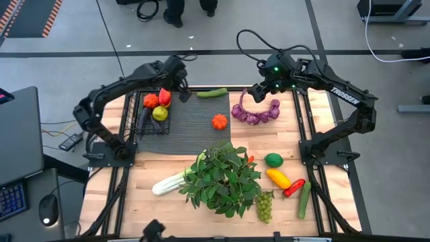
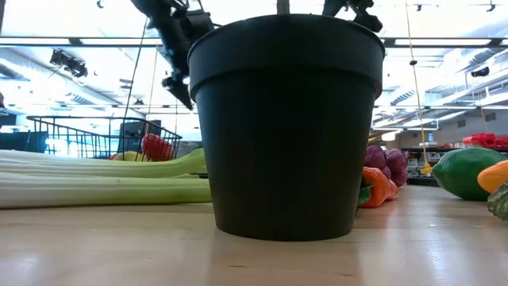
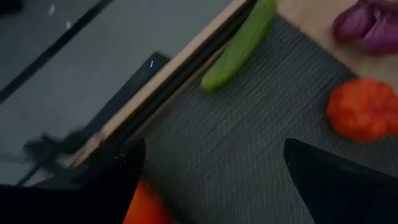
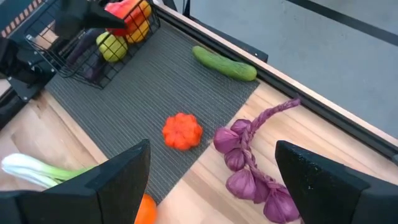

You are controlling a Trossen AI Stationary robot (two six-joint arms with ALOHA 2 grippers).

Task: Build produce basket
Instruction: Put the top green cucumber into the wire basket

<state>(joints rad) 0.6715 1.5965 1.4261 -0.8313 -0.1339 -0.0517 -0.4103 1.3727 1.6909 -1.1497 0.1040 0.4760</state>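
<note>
The black wire basket (image 1: 152, 113) stands on the left end of the ribbed mat (image 1: 195, 128). It holds a red pepper (image 1: 164, 97), an orange-red piece (image 1: 150, 101), a yellow-green fruit (image 1: 160, 113) and a dark piece. My left gripper (image 1: 182, 85) hangs open above the basket's far right corner, with only mat between its fingers (image 3: 211, 186). A cucumber (image 1: 212, 93) lies at the mat's far edge and an orange fruit (image 1: 219, 122) at its right. My right gripper (image 1: 258, 92) hovers open above the purple bulb string (image 4: 249, 165), touching nothing.
A bushy green plant in a black pot (image 1: 223, 178) fills the table's near middle, with celery (image 1: 168, 183) to its left. To its right lie a lime (image 1: 273, 160), a yellow pepper (image 1: 278, 179), a red pepper (image 1: 293, 187), a second cucumber (image 1: 304, 200) and green grapes (image 1: 265, 206).
</note>
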